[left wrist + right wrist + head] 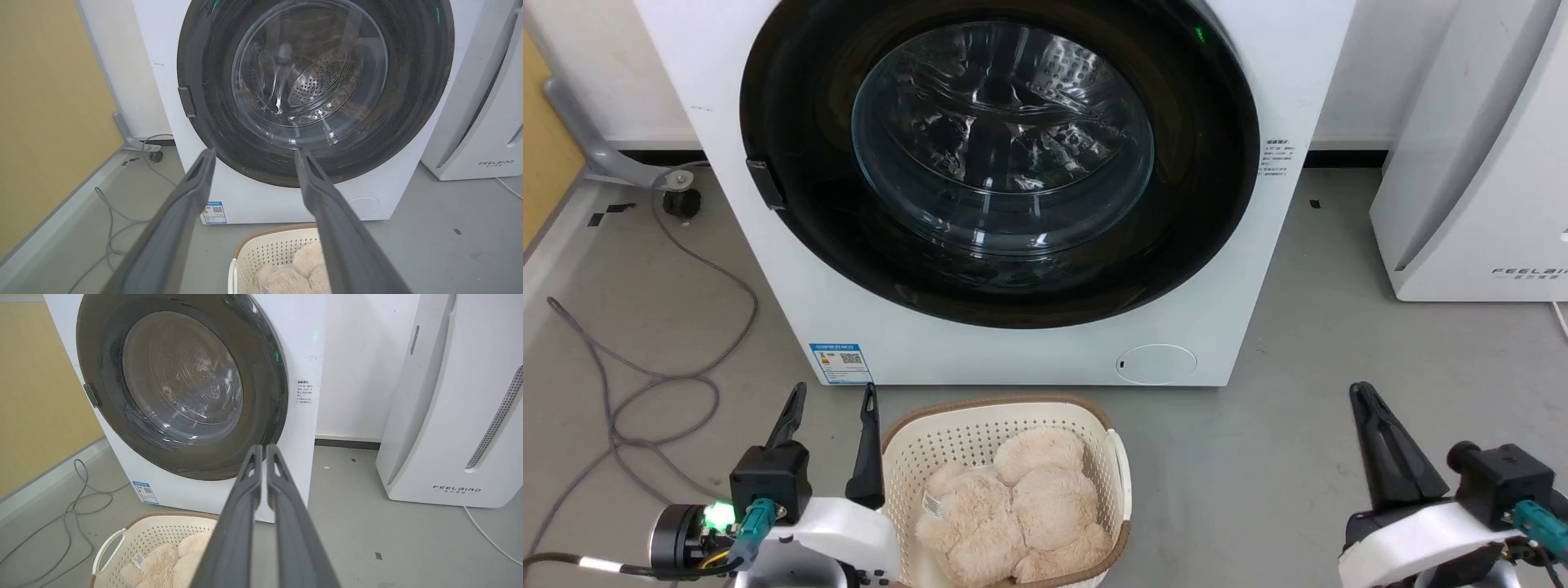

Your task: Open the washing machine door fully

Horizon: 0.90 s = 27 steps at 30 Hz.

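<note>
Jaws: on the left gripper they stand wide apart with nothing between them; on the right gripper they are pressed together and empty.
Washing machine: white front-loader standing on the grey floor, straight ahead of both arms.
Washing machine door: closed flat against the machine's front, with the steel drum visible through its glass; a small dark tab sits on its left edge.
White appliance: stands to the right of the machine, with a strip of floor and wall between them.
Yellow panel: lines the left side, bounded by a grey sill along the floor.
Basket: cream and perforated, on the floor just in front of the machine's lower edge, between the two grippers and nearer the left one; it holds a beige plush toy.
Cable: loops over the floor to the left of the machine.
Open room: bare floor lies ahead of the right gripper, between the basket and the white appliance.
Small marks: a blue sticker low on the left of the machine's front, a round filter cap low on the right.
Arms: both grippers are low and near the body, fingers pointing towards the machine, well apart from the door.
</note>
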Tool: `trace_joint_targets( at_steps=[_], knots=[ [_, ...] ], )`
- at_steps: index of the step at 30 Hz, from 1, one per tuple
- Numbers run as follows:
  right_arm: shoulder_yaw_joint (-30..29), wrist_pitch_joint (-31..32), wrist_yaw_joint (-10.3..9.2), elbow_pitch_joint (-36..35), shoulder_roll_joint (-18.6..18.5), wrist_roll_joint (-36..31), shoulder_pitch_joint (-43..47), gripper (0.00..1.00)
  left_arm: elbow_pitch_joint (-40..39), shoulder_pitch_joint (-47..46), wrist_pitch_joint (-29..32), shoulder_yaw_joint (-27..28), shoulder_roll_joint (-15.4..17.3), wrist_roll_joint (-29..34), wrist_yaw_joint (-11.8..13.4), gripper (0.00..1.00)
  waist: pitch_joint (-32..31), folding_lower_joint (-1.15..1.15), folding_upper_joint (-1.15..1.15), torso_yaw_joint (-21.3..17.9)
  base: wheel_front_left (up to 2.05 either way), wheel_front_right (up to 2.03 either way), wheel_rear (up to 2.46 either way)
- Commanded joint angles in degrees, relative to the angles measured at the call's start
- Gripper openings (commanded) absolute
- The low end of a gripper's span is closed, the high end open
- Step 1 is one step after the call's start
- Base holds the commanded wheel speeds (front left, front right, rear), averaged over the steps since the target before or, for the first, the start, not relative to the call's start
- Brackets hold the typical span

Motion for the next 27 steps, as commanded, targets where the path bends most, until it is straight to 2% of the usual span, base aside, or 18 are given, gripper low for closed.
trace_joint_targets(
  at_steps=[1,9,27],
  knots=[
    [-0.40,-0.65,0.01,-0.49,0.01,1.93,0.07,0.00,-0.27,-0.25,-0.65,-0.22,0.03,-0.31,0.49,1.00,0.01,0.00,0.00,-0.01,0.00,0.00,0.00],
    [-0.83,-1.60,0.01,-0.31,0.02,9.16,-0.09,0.00,-0.35,-0.30,-1.61,-0.58,0.03,-0.50,1.22,1.00,0.12,0.00,0.00,-0.05,0.00,0.00,0.00],
    [-1.01,-3.75,0.02,0.75,0.03,38.78,-1.39,0.00,-0.76,-0.79,-3.76,-1.37,0.04,-0.73,2.66,1.00,1.15,0.00,0.00,0.22,0.00,0.00,0.00]
  ],
)
